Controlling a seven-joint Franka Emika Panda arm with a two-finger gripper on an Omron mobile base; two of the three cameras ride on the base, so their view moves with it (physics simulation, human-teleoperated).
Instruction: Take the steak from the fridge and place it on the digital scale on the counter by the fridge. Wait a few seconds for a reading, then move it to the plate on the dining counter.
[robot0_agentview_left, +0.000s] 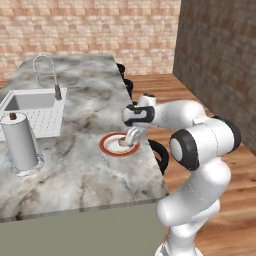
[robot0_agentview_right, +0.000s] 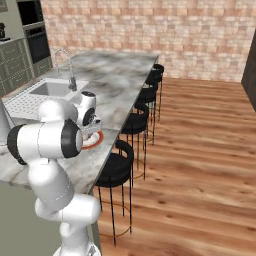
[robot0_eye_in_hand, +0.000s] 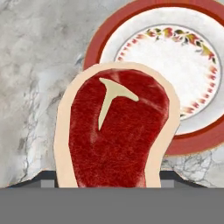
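- Red meat with a pale tan rim and a white T-shaped bone mark: the steak (robot0_eye_in_hand: 118, 135) fills the lower middle of the hand view, rising from between the pincer's dark fingertips, one (robot0_eye_in_hand: 43, 178) at each lower edge of the slice.
- The pincer (robot0_agentview_left: 126, 142) is clenched on the steak, its jaws held wide apart by the width of the slice between them.
- In the hand view the plate (robot0_eye_in_hand: 199, 70), red-orange at the rim with a flowered ring around a pale centre, lies at about 1 o'clock from the steak; the meat overlaps the plate's near rim.
- In the left base view the pincer hangs just over the plate (robot0_agentview_left: 107, 146), which sits on the grey-white marbled surface (robot0_agentview_left: 90, 175) near its right edge.
- A white sink (robot0_agentview_left: 30, 107) with a chrome tap (robot0_agentview_left: 47, 75) lies at about 10 o'clock from the plate, well apart.
- A paper towel roll (robot0_agentview_left: 20, 142) stands upright at 9 o'clock from the plate.
- Black bar stools (robot0_agentview_right: 117, 170) line the long side of the surface in the right base view.
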